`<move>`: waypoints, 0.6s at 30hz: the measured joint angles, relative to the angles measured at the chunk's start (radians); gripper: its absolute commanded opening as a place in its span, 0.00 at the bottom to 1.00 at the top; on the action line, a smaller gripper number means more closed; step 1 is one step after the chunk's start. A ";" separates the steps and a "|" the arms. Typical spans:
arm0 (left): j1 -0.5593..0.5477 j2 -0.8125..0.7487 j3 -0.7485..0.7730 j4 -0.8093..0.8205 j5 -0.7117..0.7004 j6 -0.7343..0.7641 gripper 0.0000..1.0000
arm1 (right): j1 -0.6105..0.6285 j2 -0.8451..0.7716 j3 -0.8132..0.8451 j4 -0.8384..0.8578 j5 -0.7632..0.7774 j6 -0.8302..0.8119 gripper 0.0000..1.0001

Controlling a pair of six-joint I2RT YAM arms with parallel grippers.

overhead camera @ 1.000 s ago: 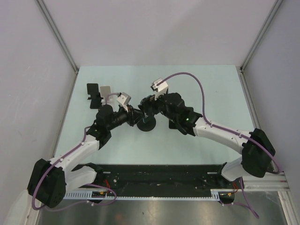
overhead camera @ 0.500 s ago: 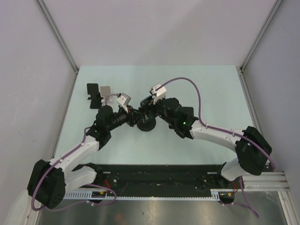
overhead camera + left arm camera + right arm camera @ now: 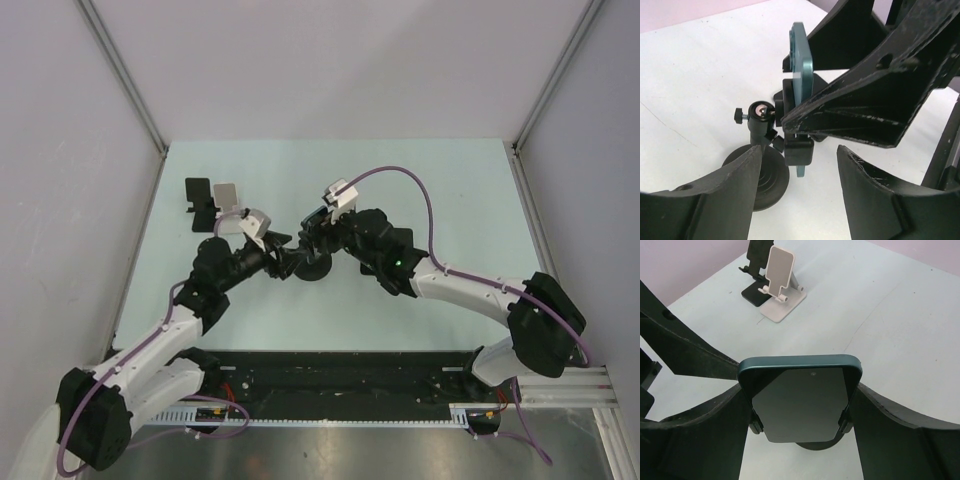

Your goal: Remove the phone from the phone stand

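Left gripper (image 3: 799, 148): jaws are held wide apart, nothing is gripped; it is brought in from the left at the ball joint of the phone stand (image 3: 772, 180).
Left fingers (image 3: 725, 195): one is seen overlapping the left of the round base in the left wrist view, the other is set to the right of it; the base is well below them.
Phone stand: black, with a round base, a short post and a ball joint; it is stood upright mid-table, between the two grippers.
Phone (image 3: 800, 405): teal-cased with a dark screen, held upright in the stand's side clips, above the base, not yet lifted out.
Right gripper (image 3: 800, 390): it is brought in from the right, with the phone set between its jaws.
Right fingers (image 3: 705, 410): one is laid close along each long edge of the phone; whether the phone is actually clamped cannot be told.
Table (image 3: 450, 190): pale green top.
Black stand (image 3: 198, 195): empty, at the rear left, well apart from both grippers.
White stand (image 3: 226, 195): empty, just beside the black stand, on its right.
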 measured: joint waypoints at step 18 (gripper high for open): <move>-0.021 0.116 -0.013 -0.009 -0.009 0.051 0.54 | -0.005 -0.015 -0.002 -0.029 -0.025 0.001 0.00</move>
